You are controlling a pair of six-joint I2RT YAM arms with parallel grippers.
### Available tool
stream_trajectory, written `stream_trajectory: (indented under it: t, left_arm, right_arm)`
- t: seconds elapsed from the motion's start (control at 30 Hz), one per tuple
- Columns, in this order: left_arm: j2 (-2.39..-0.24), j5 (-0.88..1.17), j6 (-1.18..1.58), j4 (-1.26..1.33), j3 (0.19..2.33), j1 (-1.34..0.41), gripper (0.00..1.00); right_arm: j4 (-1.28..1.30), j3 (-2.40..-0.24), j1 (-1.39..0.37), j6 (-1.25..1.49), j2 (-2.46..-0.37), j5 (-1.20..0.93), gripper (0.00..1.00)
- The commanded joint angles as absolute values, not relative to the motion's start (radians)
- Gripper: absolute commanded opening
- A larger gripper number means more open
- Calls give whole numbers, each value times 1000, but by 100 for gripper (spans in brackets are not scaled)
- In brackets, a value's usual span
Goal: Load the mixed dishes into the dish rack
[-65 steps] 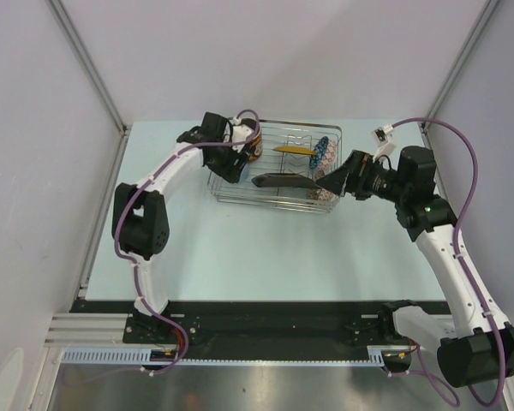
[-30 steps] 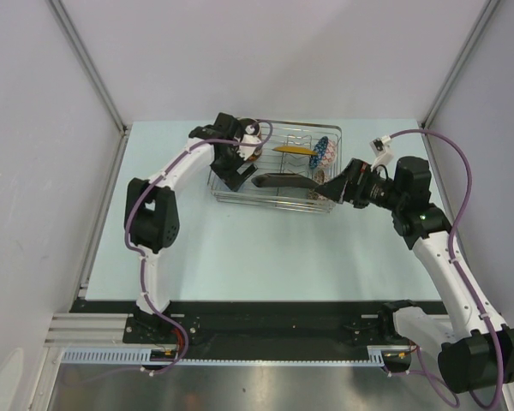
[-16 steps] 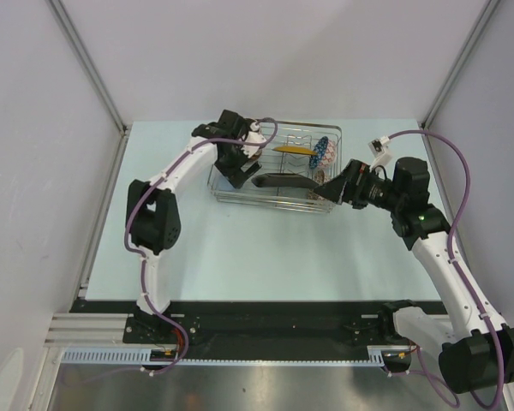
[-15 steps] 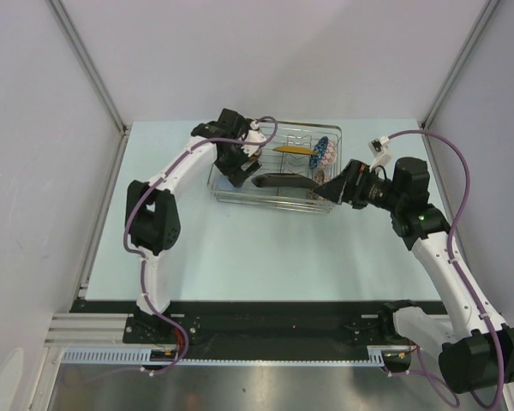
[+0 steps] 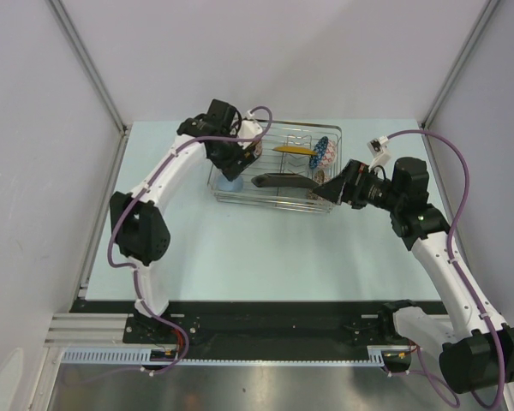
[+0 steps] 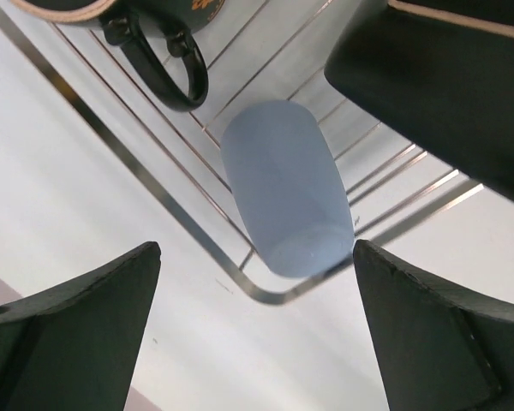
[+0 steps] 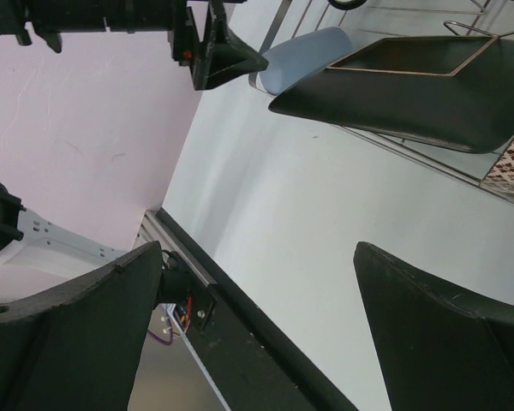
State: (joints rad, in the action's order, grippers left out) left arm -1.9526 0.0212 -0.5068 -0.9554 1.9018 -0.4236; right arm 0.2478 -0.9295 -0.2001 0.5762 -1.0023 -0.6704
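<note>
A: Light-blue cup [image 6: 287,193] stands upside down in the dish rack's [image 6: 154,193] near-left corner, just beside the mug [image 6: 167,56].
B: Handling?
A: Light, glazed, probably slippery (chips easily); pinch across the body. Left gripper [image 6: 255,248] hovers above it, jaws spread and empty. Right gripper [image 7: 257,248] is likewise wide and empty.

Dial reference: top view, 12 o'clock points away from the arm bases. The dish rack [image 5: 270,203] sits on the table [image 5: 240,257] toward 12 o'clock.

Within the rack:
- cup [image 5: 231,181], upside down, in the 8 o'clock corner
- mug [image 6: 200,73] behind the cup, at 10
- square plate [image 5: 283,181] along 6
- round plate [image 5: 295,150] at 12
- first bowl [image 5: 323,151] at 2
- second bowl [image 5: 323,176] at 4
</note>
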Motion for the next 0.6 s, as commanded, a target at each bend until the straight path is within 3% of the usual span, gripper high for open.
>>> stream_trajectory:
  t: [0.0, 0.33, 0.57]
  left_arm:
    - [-1829, 18, -534, -974, 1862, -428, 100]
    - [-1770, -57, -558, -878, 1672, -419, 100]
    - [-1822, -92, -555, -819, 1683, -403, 100]
  right_arm:
    - [199, -927, -206, 583, -1002, -680, 100]
    - [212, -923, -210, 572, -996, -670, 100]
    - [193, -907, -212, 583, -983, -670, 100]
